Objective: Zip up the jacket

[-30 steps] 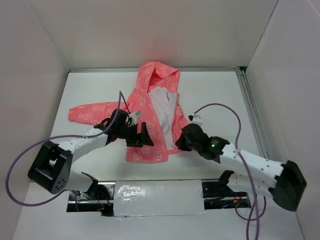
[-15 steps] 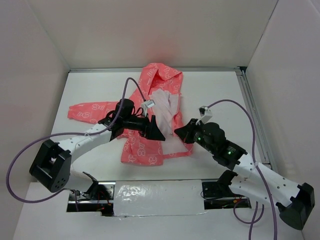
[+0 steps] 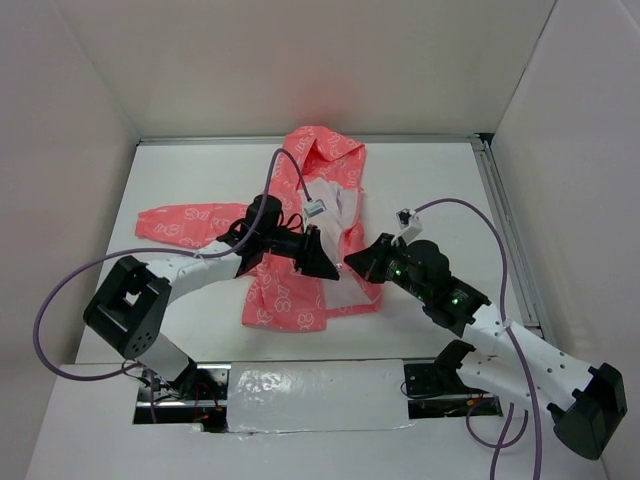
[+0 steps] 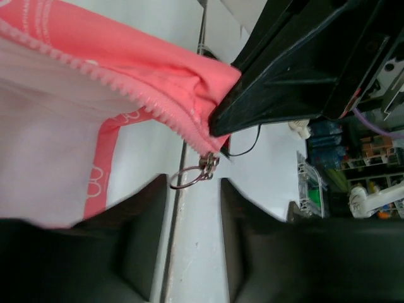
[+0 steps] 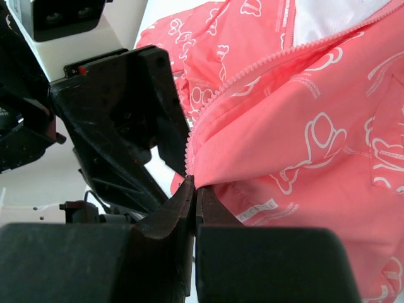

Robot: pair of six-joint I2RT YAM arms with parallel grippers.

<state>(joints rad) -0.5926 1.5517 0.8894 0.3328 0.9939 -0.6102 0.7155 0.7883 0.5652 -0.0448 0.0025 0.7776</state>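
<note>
Jacket [image 3: 283, 298], coral pink with white print, lying unzipped on the white table [image 3: 440, 190] at the centre of the top view, hood toward the upper edge, pale lining [image 3: 325, 195] exposed. Right end effector [image 3: 362, 262] clenched on the jacket's lower front edge, pinching fabric at the end of the zipper teeth [image 5: 252, 66], as seen in the right wrist view. Left end effector [image 4: 192, 186] closing, fingers apart, at the lower centre of the left wrist view; the metal zipper pull [image 4: 192, 172] hangs in the gap between them.
</note>
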